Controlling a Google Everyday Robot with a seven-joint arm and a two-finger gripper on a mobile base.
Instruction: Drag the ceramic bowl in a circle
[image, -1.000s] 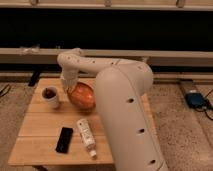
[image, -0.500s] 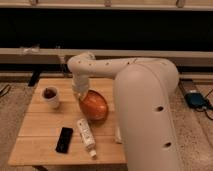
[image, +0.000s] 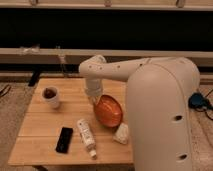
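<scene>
The ceramic bowl (image: 109, 111) is glossy orange-brown and sits tilted on the wooden table (image: 45, 129), right of centre. My white arm reaches in from the right and bends down over it. The gripper (image: 96, 98) is at the bowl's upper left rim, touching or gripping it. The bowl's right side is clear of my arm.
A small white cup (image: 51, 97) with a dark inside stands at the table's left. A black phone (image: 64, 139) and a white tube (image: 86, 137) lie near the front edge. A pale crumpled item (image: 120, 134) lies just in front of the bowl. A dark wall with a ledge runs behind.
The bowl has been dragged to the right and toward the front of the table, away from the cup. The arm has swung right with it.
</scene>
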